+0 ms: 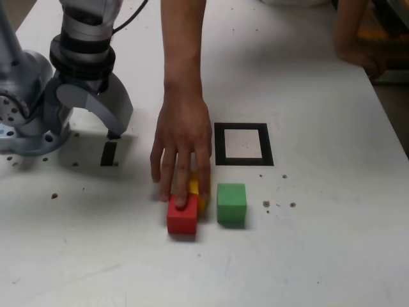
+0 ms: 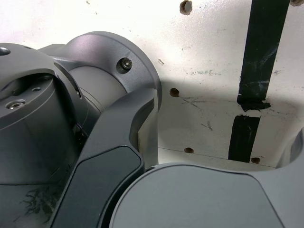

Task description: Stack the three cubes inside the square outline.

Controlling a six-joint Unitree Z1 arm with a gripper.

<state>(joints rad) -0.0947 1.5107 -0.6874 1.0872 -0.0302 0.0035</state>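
**Cubes near and right of a wide-open claw; a person's hand nearer to reach them**

Stands with jaws wide at the far left in the exterior view, as the claw [image 1: 125, 123], gripping nothing; shows spread jaws in the wrist view too, with only tabletop and black tape [image 2: 259, 52] beyond, and no cube. Sees a person's hand [image 1: 184, 128] reach in from the far side, fingers on or just over the red cube [image 1: 183, 220] and the yellow cube [image 1: 202, 206]; lies partly hidden there, the yellow one, just far and right of the red, contact between the two impossible to tell. Sits just right of that pair, uncovered and apart, as the green cube [image 1: 231, 203]; lies on the far side of the green, slightly to the right, as the square outline [image 1: 220, 144], bare inside.

Turns, to judge by this layout, on the line from claw to cubes: calls for a move rightward and nearer, with the hand close to that path; offers no long axis to match, only flat faces to square the jaws to; looks best begun with the green once the hand is clear; risks a bump to fingers or neighbouring cubes otherwise; leaves the whole stack to build.
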